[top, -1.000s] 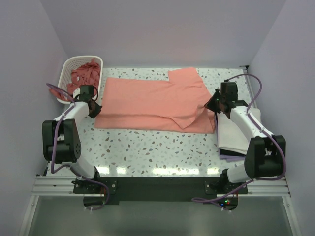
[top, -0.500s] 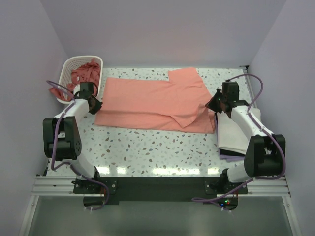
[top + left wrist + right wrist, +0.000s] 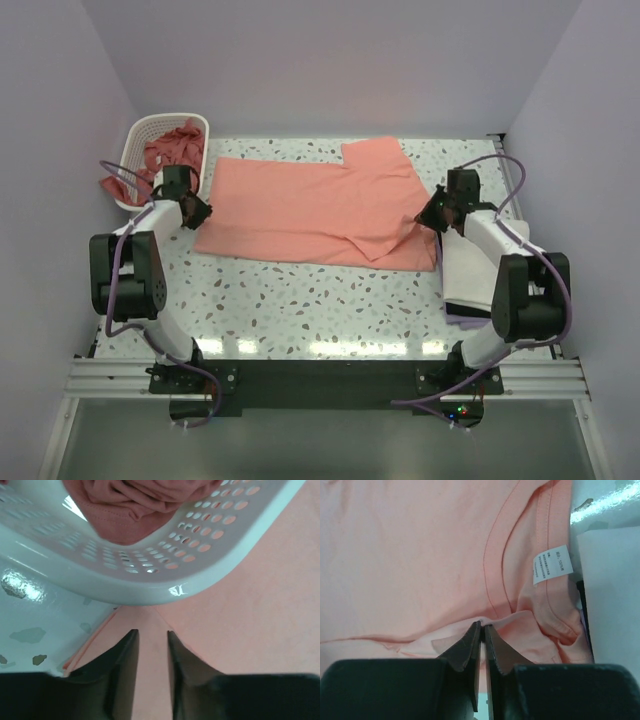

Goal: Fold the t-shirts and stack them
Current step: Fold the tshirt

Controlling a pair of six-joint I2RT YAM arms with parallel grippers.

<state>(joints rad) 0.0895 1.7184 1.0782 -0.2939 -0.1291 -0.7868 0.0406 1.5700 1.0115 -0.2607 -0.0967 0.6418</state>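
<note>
We note shirt [image 3: 310,205] long axis left-right on counter [image 3: 330,300]; our left pincer [image 3: 151,632], jaws apart, at hem end; right pincer [image 3: 482,625] clamped on collar-end cloth, opposite.

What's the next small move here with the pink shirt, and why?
Probably open the right tool and let the shirt settle. The left tool stands open over the shirt's left edge by the basket, holding nothing, while the right tool is shut on a fold near the collar, tenting the cloth there. The rest lies flat.
</note>
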